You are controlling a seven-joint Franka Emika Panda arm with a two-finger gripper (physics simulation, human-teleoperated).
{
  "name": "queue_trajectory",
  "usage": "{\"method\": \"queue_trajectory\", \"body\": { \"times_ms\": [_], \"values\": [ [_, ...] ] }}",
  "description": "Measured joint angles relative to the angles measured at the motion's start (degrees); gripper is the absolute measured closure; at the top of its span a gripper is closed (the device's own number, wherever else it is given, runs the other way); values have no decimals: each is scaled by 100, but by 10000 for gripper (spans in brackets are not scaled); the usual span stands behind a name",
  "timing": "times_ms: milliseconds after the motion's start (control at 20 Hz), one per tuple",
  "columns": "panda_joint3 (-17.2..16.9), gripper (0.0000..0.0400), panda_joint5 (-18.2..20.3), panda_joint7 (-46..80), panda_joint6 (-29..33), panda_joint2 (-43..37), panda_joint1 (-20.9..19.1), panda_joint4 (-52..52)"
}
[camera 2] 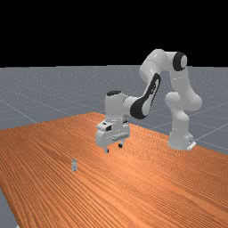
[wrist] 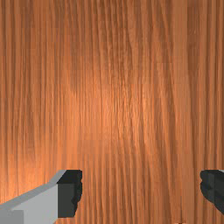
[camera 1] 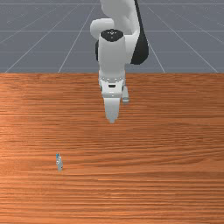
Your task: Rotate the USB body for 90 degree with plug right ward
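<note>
The jaws stand wide apart, released, with nothing gripped between them. They belong to the white, two-fingered gripper (camera 2: 113, 148), which hangs pointing down over the wood. In the wrist view the gripper (wrist: 141, 192) shows both of its grey fingers, each ending in a black pad (wrist: 70, 193), and the grain of the table runs through the gap between them. Above the fingers, the white hand (camera 2: 113, 132) joins the thick, rounded wrist of the white and grey arm (camera 2: 151, 73). Well apart from the gripper, toward the front view's left and nearer that camera, is the small, slim USB body (camera 1: 59, 162), pale grey with a touch of blue at one end. In the front view its long side runs mostly up and down the picture, slightly slanted, the blue end toward the arm's side of the table. In the far view it sits to the left of the fingers and lower in the picture. It is too small to tell which end is the plug. Under it spreads the orange-brown wooden table (camera 1: 175, 175). At the far view's right the arm bends high and drops to its white base (camera 2: 180, 140); beyond the table lies a grey floor (camera 1: 26, 43) crossed by pale lines.
</note>
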Motion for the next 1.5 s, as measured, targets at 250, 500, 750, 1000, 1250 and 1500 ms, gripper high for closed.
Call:
{"method": "queue_trajectory", "body": {
  "times_ms": [250,500,750,1000,1250,1500],
  "values": [
    [0,367,0,0,0,0,0,0],
    [-329,397,-465,306,742,795,227,44],
    [-654,400,-622,-523,789,972,-396,294],
    [-474,400,-143,-1750,230,1383,-1382,1097],
    [-587,400,-109,-2443,-477,2028,-2018,2292],
    [-549,400,-20,-2453,-721,2814,-2143,3484]
  ]
}}
